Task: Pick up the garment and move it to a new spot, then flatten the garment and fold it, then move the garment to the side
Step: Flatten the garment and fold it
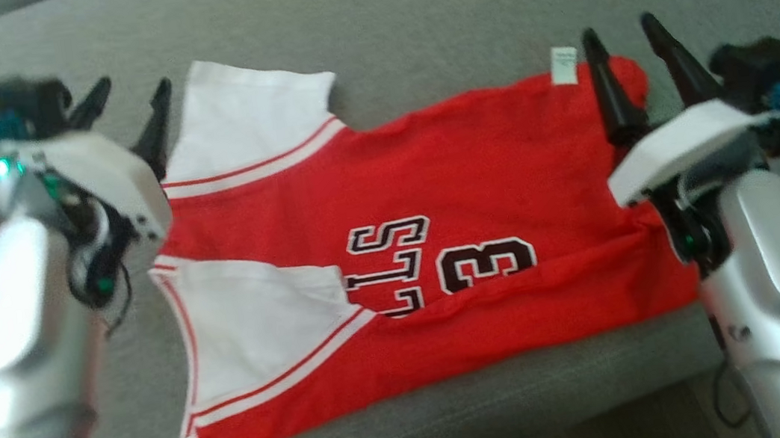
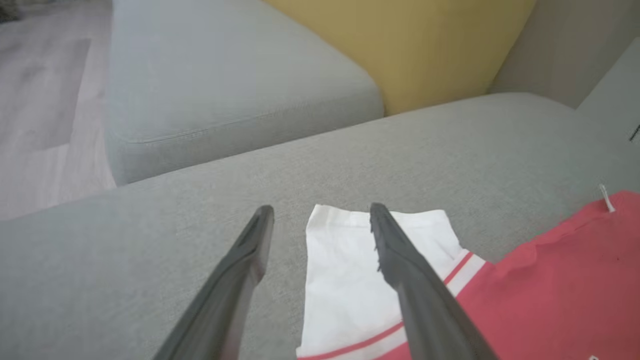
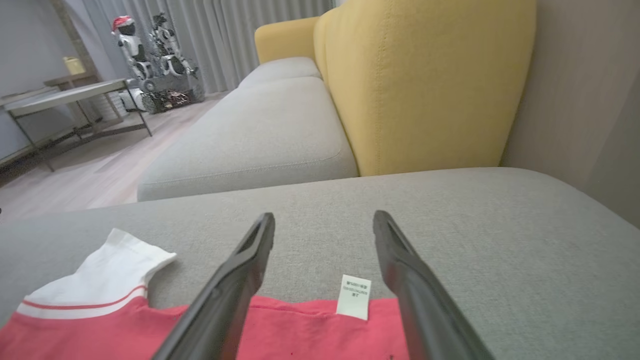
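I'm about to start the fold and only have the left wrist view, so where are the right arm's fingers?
Observer: The right gripper is open at the end of the red jersey with white sleeves away from those sleeves, beside its small white label.
Operator: And the second sleeve?
Observer: The nearer white sleeve lies folded inward, away from the front edge of the grey fabric sofa cushion.
Operator: Is the body smooth?
Observer: No, a crease runs below the black print, cutting off part of the lettering.
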{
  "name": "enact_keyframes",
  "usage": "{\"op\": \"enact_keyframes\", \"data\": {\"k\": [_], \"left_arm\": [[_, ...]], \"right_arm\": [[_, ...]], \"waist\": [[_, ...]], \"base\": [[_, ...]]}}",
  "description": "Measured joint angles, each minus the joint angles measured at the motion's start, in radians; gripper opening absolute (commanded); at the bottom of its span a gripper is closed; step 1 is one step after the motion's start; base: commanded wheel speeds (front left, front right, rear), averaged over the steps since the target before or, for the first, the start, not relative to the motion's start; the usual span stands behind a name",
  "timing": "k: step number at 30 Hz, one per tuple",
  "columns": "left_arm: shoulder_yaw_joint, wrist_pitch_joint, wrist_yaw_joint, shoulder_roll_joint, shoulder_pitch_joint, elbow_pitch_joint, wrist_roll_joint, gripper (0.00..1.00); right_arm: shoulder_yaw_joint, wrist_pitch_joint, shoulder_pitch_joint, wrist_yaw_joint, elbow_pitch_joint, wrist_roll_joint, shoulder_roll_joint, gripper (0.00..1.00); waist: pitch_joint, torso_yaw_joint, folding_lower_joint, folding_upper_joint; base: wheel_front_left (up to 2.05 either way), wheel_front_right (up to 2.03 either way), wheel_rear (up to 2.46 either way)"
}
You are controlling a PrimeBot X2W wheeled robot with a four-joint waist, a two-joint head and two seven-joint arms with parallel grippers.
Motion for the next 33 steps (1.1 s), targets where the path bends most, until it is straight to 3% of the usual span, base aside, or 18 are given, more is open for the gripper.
{"op": "enact_keyframes", "data": {"k": [8,12,22,23,24,28,33], "left_arm": [[-0.216,0.233,-0.007,0.146,-0.201,0.08,-0.201,1.0],[-0.291,0.259,-0.007,0.206,-0.262,0.128,-0.211,1.0],[-0.384,0.25,-0.007,0.229,-0.329,0.23,-0.232,1.0],[-0.392,0.247,-0.007,0.229,-0.332,0.233,-0.24,0.73],[-0.402,0.246,-0.007,0.229,-0.337,0.233,-0.253,0.0],[-0.452,0.239,-0.007,0.223,-0.356,0.225,-0.303,0.0],[-0.48,0.144,-0.007,0.216,-0.357,0.212,-0.328,0.0]], "right_arm": [[0.076,-0.004,-0.111,0.0,0.051,0.004,0.006,1.0],[0.098,-0.021,-0.133,0.0,0.061,0.014,0.011,1.0],[0.127,-0.033,-0.142,0.0,0.062,0.042,0.016,1.0],[0.126,-0.033,-0.142,0.0,0.063,0.043,0.016,1.0],[0.125,-0.033,-0.142,0.0,0.066,0.043,0.016,1.0],[0.101,-0.025,-0.144,0.0,0.085,0.043,0.017,1.0],[0.063,0.035,-0.177,0.0,0.14,0.051,0.005,1.0]], "waist": [[0.092,-0.1,0.0,0.0],[0.134,-0.135,-0.0001,0.0],[0.197,-0.198,-0.0002,0.0],[0.201,-0.202,-0.0002,0.0],[0.203,-0.204,-0.0002,0.0],[0.205,-0.192,-0.0002,0.0],[0.196,-0.143,-0.0002,0.0]], "base": [[0.0,0.0,0.0],[0.0,0.0,0.0],[0.0,0.0,0.0],[0.0,0.0,0.0],[0.0,0.0,0.0],[0.0,0.0,0.0],[0.0,0.0,0.0]]}}
